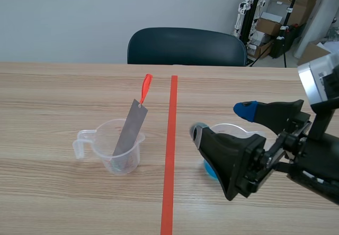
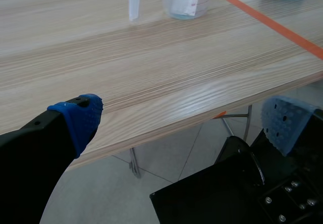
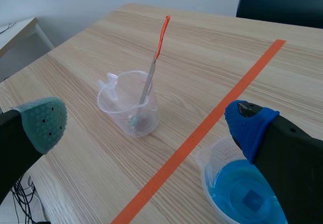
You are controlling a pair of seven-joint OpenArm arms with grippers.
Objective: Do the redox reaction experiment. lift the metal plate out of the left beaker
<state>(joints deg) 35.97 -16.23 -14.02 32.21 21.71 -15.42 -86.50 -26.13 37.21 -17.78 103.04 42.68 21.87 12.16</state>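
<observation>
Off the tabletop's [image 1: 53,97] near edge hangs the left gripper [image 2: 182,120], one of two. It shows only in its own wrist view, fingers spread wide over the floor and holding nothing. Next comes the right gripper [image 1: 222,122], well above the tabletop's near right part, also wide open and empty.

Two beakers stand on either side of the tape line. The right beaker [image 3: 209,161] holds blue liquid [image 3: 247,193]; the right gripper hides most of it in the scene view, and the right wrist view cuts it off. The left beaker [image 1: 119,150] is clear and stands well apart from both grippers. One metal plate [image 1: 130,132] leans in it, with a single orange-red tag [image 1: 145,87] at its top. Its lower end is hard to make out through the wall. Beyond the far edge stands one dark chair [image 1: 185,47], only its backrest showing.
</observation>
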